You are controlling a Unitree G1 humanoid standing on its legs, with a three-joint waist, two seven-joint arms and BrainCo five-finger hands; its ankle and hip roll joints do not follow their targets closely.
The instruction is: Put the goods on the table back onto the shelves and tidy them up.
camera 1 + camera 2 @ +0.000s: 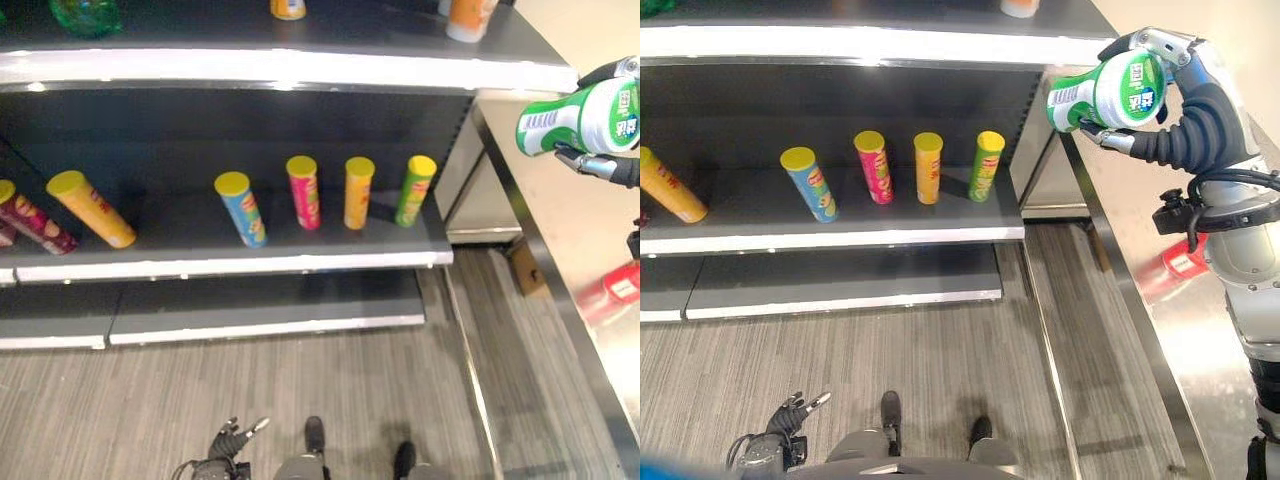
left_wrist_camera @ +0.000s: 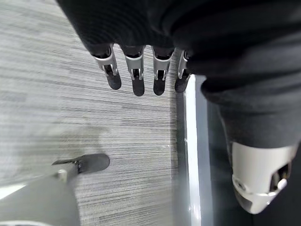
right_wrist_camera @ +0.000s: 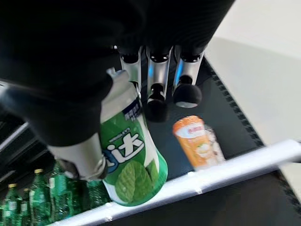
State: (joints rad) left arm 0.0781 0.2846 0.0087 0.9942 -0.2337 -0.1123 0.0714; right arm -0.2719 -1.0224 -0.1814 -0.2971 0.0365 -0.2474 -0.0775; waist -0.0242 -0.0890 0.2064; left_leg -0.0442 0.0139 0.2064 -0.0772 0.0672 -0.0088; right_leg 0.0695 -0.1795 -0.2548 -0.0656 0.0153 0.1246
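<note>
Right hand: my right hand (image 1: 1160, 110) was curled round a green-and-white tub (image 1: 1108, 92), thumb on one side and fingers on the other; I held it on its side, raised beside the end of the shelves (image 1: 250, 262), I think to carry it to the top shelf (image 1: 300, 68)
Tub: smooth plastic, round and stubby, glossy label with a leaf
Left hand: my left hand (image 2: 136, 70) hung low over the striped grey floor (image 2: 56, 94), fingers straight and holding nothing
Top shelf: an orange cup (image 3: 195, 141) stood there beside green bottles (image 3: 28, 197)
Middle shelf: slim cardboard tubes (image 1: 305, 192) with yellow lids; all upright
Desk: the metal desk (image 1: 1200, 340) carried a red item (image 1: 1185, 262) yet to be shelved
</note>
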